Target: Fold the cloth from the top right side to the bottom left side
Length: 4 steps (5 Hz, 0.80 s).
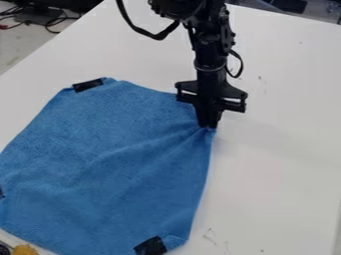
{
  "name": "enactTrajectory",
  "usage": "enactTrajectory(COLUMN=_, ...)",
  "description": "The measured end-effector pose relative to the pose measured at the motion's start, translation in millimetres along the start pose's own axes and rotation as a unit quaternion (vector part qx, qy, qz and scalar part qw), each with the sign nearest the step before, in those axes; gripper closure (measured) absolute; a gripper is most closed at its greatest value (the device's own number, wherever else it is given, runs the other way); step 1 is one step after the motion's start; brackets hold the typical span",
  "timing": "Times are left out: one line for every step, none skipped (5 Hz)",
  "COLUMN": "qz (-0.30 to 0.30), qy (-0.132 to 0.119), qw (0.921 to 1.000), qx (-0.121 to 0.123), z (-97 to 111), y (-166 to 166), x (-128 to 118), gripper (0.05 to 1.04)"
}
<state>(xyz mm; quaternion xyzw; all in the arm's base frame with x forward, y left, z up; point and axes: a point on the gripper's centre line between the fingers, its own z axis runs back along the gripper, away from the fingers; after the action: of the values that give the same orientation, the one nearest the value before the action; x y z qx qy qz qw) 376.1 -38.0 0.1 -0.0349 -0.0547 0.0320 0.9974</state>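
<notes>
Cloth: Lying (120,159) spread on the worktop (279,174), covering much of its left half and running out past the left edge of the view.
Jaws: Pinching the cloth, apparently fully closed on a small fold at its far right corner (204,135); pointing straight down.
Arm: Hanging (211,60) over the far side of the worktop, just above the gripped corner.
Creases: Fanning from the jaws toward the middle of the cloth, probably marking a firm hold; not showing clearly any lift off the worktop.
Far left tape: Sitting (88,85) on the cloth's far left corner, well to the left of the jaws.
Near right tape: Lying (151,246) at the near right corner, well nearer than the jaws.
Left tape: Just showing (1,192) at the left edge, probably marking the near left corner, diagonally opposite the jaws.
Fold line: Probably running between the far left tape and the near right tape, crossing the coming path.
Next move: Calling for a lift, then a carry left and nearer over the cloth toward the left tape.
Risk: Possibly dragging the whole cloth by going too low, or losing the small pinch.
</notes>
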Motion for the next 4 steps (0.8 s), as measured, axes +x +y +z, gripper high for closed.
enactTrajectory(qz=-0.011, qy=0.013, qw=0.9998, qx=0.013, z=1, y=-12, x=26, gripper=0.997)
enactTrajectory(qz=-0.014, qy=0.013, qw=0.9997, qx=0.012, z=0, y=-20, x=49, gripper=0.998)
enactTrajectory(qz=0.004, qy=0.017, qw=0.9998, qx=0.01, z=-1, y=-21, x=44, gripper=0.998)
enactTrajectory(qz=0.035, qy=0.006, qw=0.9992, qx=0.018, z=4, y=-14, x=22, gripper=0.998)
